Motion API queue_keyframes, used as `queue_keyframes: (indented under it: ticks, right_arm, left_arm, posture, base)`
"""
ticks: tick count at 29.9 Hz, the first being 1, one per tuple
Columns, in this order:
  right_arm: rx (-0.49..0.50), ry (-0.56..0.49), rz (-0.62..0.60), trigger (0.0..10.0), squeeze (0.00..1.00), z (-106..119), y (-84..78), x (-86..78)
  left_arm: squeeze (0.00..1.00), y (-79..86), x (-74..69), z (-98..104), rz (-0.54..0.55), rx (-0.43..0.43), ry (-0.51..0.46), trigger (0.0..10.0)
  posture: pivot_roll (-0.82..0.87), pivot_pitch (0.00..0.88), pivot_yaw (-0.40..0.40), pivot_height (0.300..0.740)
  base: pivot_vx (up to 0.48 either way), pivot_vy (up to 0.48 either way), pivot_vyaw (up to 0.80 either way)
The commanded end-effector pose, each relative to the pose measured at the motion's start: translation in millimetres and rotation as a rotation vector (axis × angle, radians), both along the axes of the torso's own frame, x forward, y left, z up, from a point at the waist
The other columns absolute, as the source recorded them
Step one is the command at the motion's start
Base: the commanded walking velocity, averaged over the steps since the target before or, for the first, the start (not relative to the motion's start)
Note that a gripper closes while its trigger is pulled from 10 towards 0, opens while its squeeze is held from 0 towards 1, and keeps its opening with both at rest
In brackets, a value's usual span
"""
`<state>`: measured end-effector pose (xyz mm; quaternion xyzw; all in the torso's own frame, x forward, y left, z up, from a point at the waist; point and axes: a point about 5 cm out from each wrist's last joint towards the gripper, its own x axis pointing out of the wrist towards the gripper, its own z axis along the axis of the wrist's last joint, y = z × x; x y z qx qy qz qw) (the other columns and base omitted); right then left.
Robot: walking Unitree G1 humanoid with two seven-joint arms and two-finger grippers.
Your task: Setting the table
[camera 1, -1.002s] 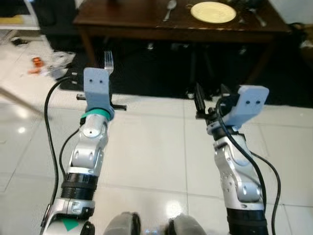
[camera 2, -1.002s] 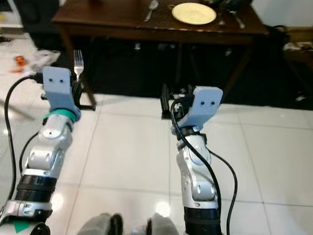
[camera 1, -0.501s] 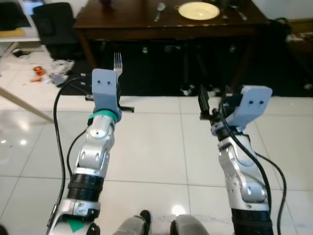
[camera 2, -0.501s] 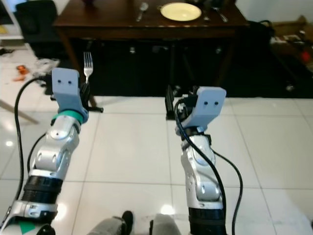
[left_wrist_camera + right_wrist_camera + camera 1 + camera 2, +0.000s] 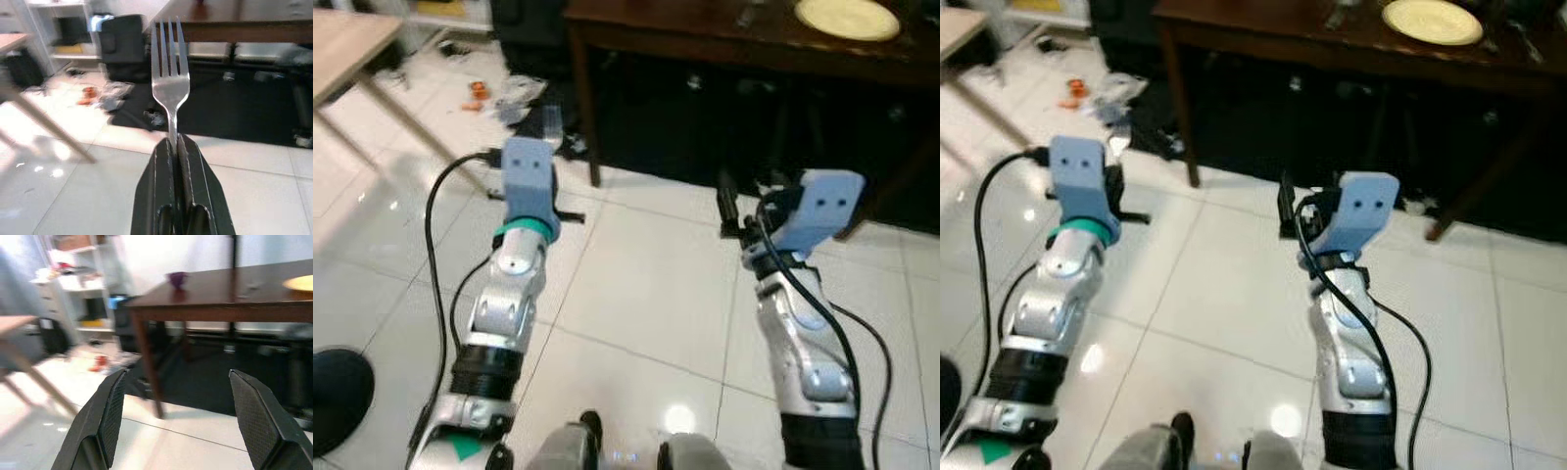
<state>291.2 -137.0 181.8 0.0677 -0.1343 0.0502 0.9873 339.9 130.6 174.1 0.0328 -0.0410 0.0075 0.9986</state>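
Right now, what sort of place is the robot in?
Likely a lived-in home dining area: a dark wooden table with a yellow plate on it, white tiled floor, and cluttered shelves beyond. The left gripper holds a fork.

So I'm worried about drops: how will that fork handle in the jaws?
The fork looks like stiff polished metal, so probably slippery. The left gripper pinches only its thin handle, tines upright, so it may pivot if jolted.

Head stereo pair looking down over both arms, wrist cameras facing the dark table (image 5: pixel 215 303)
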Motion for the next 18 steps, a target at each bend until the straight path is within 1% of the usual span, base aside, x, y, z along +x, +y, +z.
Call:
queue_keyframes:
  ticks: [1,10,18]
  right_arm:
    - [0.004,0.014,0.014,10.0,0.00,-3.5,0.3,-1.0]
    - [0.014,0.006,0.040,10.0,0.00,-2.3,3.8,-3.1]
    - [0.019,-0.002,0.052,10.0,0.00,-1.0,5.2,-3.9]
  left_arm:
    - [0.00,2.3,-1.1,-5.3,0.018,0.007,0.021,10.0]
    - [0.00,2.5,-0.8,-5.2,0.024,0.009,0.022,10.0]
    - [0.00,2.2,-0.8,-4.0,0.021,0.028,0.012,10.0]
  posture:
    - [-0.11,0.000,0.091,0.740]
    - [-0.11,0.005,0.094,0.740]
    - [-0.11,0.008,0.093,0.740]
  base:
    - [0.000,0.000,0.79]
    - [0.000,0.000,0.79]
    - [0.000,0.000,0.79]
